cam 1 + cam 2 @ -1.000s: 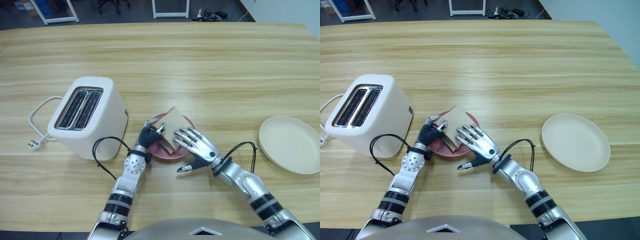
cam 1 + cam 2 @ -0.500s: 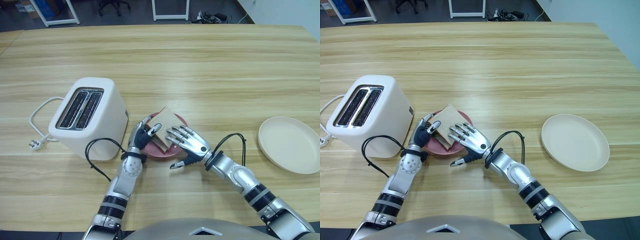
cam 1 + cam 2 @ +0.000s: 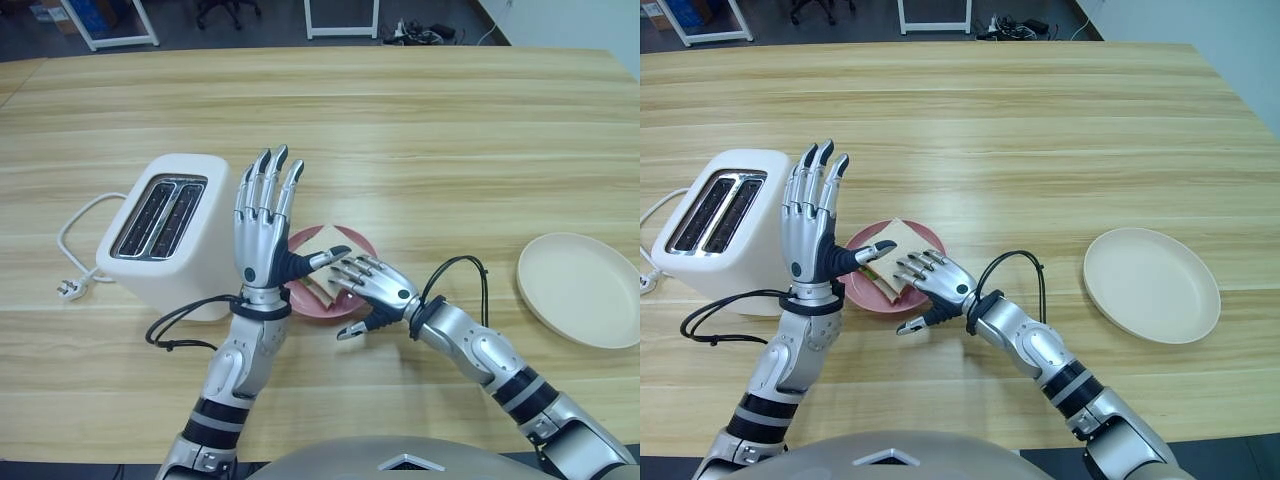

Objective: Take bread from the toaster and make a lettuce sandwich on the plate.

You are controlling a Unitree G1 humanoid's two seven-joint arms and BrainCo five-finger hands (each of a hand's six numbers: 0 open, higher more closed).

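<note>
A white two-slot toaster (image 3: 190, 255) stands on the left of the wooden table, its slots dark. Just right of it is a small pink plate (image 3: 925, 233) with a slice of brown bread (image 3: 896, 240) lying on it. My left hand (image 3: 262, 225) is raised above the plate's left edge, open, back toward me, fingers pointing up and the thumb reaching toward the bread. My right hand (image 3: 372, 289) lies palm down over the bread's right side, fingers stretched flat on it. A bit of green lettuce shows at the bread's edge.
A larger beige plate (image 3: 580, 290) with nothing on it sits at the right edge of the table. The toaster's white cable and plug (image 3: 68, 288) trail to the left. Black wrist cables loop beside both forearms. The far half of the table is bare wood.
My left hand has let go of the bread and risen with its fingers spread upward. The bread has dropped from tilted to flatter on the pink plate. My right hand has shifted left onto it.
</note>
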